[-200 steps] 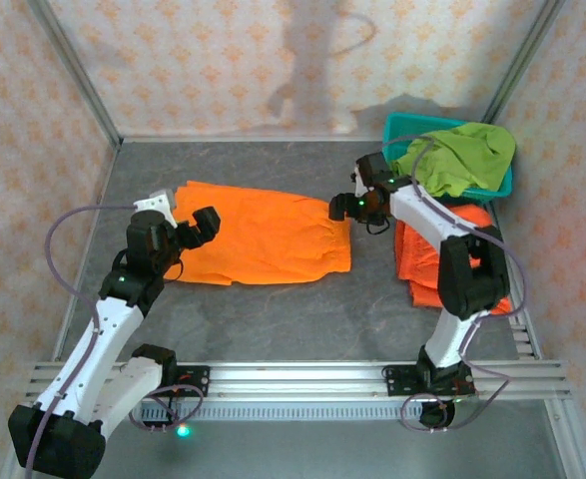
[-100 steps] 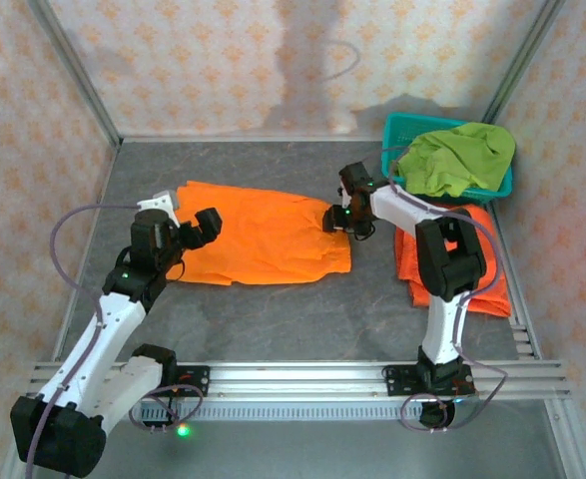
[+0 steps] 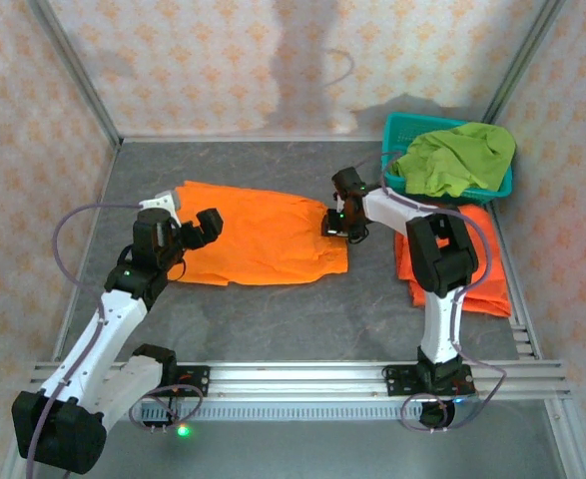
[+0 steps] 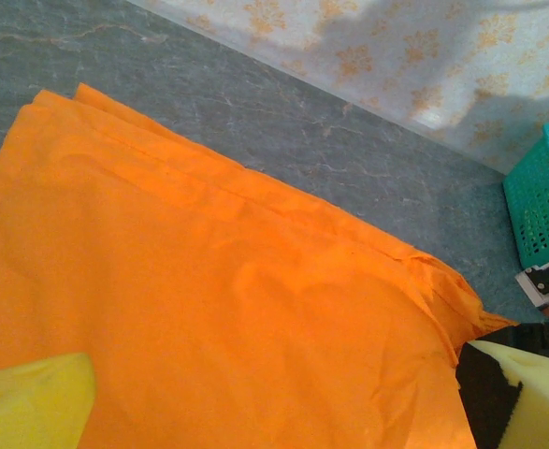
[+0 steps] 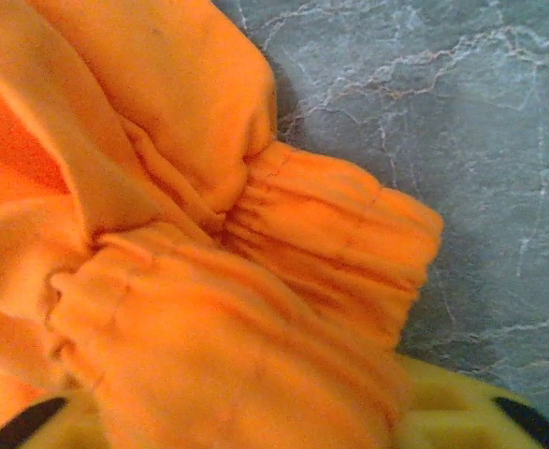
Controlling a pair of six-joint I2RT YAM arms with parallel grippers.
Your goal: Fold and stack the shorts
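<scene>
The orange shorts (image 3: 263,235) lay spread flat in the middle of the table (image 3: 273,329), their long axis running left to right between my two arms, the gathered waistband (image 5: 330,234) at the right end. My right gripper (image 3: 338,222) was down at that far right corner. From its wrist I saw the elastic bunched up between the yellow pads (image 5: 442,412), one jaw on each side of the cloth, but I could not tell whether they had bitten yet. That arm reached forward and inward from its base, elbow bent high, wrist turned toward the centre. My left gripper (image 3: 195,230) hung over the opposite end, jaws wide apart and holding nothing, with the arm stretched up from the near left. I judged that the next fold would turn on this line: with the right end pinched, it would have to travel leftward along the long axis, toward the left gripper. The folded orange stack (image 3: 477,284) lay on the table to the right, beside my right arm. The lime-green shorts (image 3: 457,158) were heaped in the teal basket (image 3: 397,125) behind it.
</scene>
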